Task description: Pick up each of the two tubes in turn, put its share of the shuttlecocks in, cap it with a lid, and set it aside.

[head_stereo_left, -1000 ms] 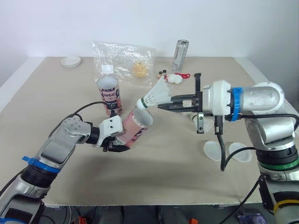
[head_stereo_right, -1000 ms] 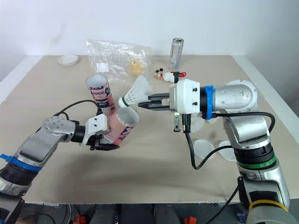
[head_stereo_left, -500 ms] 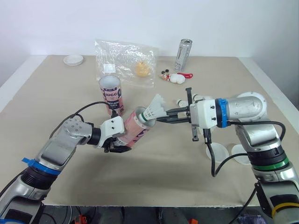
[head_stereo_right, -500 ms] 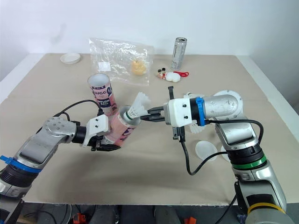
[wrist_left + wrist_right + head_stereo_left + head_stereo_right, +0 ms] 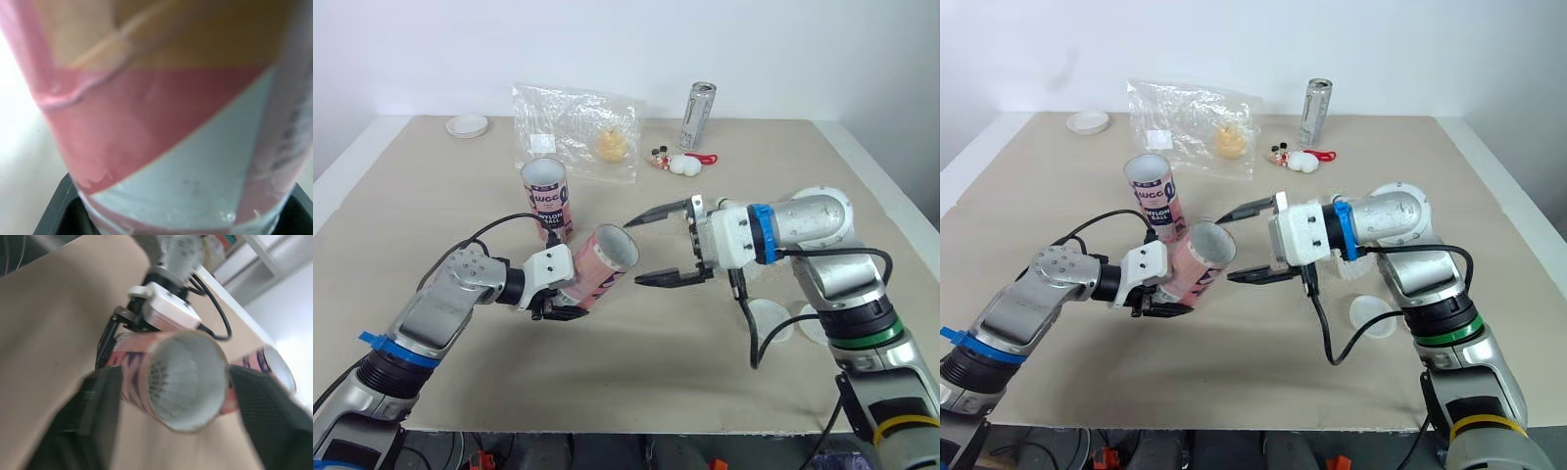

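Two translucent round plastic lids [image 5: 769, 315] lie at the lower right of the beige tabletop [image 5: 636, 382], untouched. At centre left, the left claw [image 5: 560, 302] is clenched on the base of the pink cardboard tube [image 5: 604, 262], tilting its open mouth toward the right claw [image 5: 636, 251]. Half a second ago that claw pinched a white feathered shuttlecock [image 5: 166, 382] at the mouth. Now its fingers are spread wide on either side of the rim, and the shuttlecock sits down inside the tube. That piece is delivered, so the right arm likely needs to back off for another shuttlecock or a lid. Behind, the second pink tube [image 5: 546, 199] stands upright and uncapped.
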Robot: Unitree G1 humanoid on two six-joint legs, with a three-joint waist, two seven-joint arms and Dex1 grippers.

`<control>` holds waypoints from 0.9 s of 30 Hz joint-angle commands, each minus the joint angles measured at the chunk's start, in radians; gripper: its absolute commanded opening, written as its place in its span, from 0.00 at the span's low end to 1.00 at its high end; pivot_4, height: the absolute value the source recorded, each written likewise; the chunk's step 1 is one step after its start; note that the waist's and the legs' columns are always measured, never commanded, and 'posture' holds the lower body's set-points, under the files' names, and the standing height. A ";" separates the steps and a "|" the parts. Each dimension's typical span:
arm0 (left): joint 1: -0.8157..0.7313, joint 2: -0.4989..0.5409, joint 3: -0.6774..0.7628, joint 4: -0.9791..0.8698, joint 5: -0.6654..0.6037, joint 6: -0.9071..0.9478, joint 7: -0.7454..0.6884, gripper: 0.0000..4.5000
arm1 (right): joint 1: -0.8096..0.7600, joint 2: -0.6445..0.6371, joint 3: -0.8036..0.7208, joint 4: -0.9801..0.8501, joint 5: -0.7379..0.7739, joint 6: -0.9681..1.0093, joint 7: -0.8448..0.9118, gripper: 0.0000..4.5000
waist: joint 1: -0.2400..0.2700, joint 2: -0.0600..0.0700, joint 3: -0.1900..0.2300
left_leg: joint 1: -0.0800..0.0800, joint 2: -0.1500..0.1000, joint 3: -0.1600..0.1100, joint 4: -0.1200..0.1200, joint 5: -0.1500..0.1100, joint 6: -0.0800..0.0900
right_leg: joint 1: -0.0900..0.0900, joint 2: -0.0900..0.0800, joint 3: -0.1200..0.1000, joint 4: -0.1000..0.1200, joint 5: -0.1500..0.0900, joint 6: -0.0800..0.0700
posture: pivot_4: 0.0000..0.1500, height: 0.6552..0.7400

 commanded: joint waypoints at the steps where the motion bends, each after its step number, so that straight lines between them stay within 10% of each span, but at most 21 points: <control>1: 0.021 0.021 -0.026 0.006 0.027 0.007 0.003 0.61 | 0.071 -0.046 -0.160 -0.094 0.184 0.300 -0.137 0.98 | 0.002 0.000 0.000 | 0.000 0.000 0.000 0.000 0.000 0.000 | 0.000 0.000 0.000 0.000 0.000 0.000 | 1.00 1.00; 12: -0.028 0.002 -0.077 0.035 0.067 -0.112 -0.028 0.61 | 0.574 -0.045 -0.511 -0.377 0.337 0.711 -0.584 0.98 | 0.003 -0.001 -0.001 | -0.001 -0.001 -0.001 0.000 -0.001 0.001 | 0.001 0.000 -0.001 0.000 -0.001 0.002 | 1.00 1.00; 27: -0.106 -0.079 -0.093 0.064 0.077 -0.090 -0.039 0.61 | 0.705 0.001 -0.482 -0.351 0.277 0.727 -0.727 0.98 | 0.005 -0.001 -0.001 | -0.004 -0.002 0.001 0.002 0.000 0.001 | 0.001 -0.001 0.003 -0.004 0.000 0.005 | 1.00 1.00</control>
